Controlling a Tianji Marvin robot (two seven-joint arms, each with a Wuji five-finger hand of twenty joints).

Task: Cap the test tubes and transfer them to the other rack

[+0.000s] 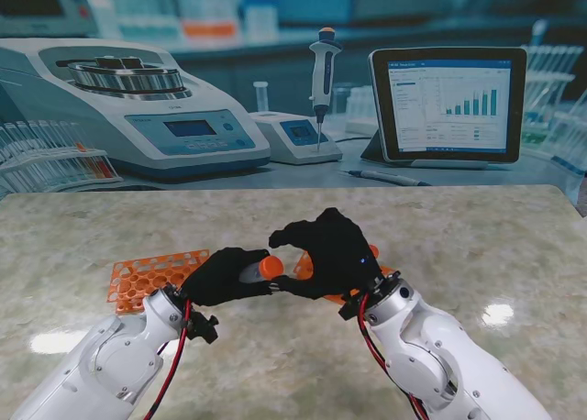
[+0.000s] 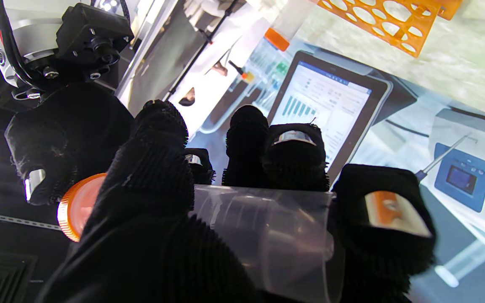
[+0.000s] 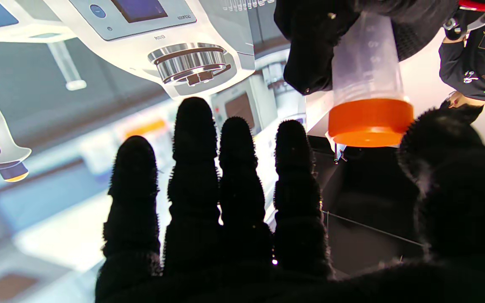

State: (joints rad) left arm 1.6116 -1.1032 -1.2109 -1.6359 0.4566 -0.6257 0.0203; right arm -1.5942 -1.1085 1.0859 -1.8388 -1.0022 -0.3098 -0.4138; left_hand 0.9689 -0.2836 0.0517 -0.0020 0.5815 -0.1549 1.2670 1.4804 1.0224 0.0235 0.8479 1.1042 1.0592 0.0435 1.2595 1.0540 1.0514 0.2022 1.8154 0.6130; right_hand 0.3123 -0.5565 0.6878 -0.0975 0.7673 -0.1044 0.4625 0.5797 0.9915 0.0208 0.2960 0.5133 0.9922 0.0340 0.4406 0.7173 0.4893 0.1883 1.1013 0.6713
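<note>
Right rack (mostly hand-hidden)

Behind the marble table — a centrifuge, a pipette on its stand, a tablet showing charts.

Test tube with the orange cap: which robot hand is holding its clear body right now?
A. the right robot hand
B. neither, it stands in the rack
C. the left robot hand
C: the left robot hand is wrapped around the test tube, while the right robot hand has open fingers by the orange cap.
</note>
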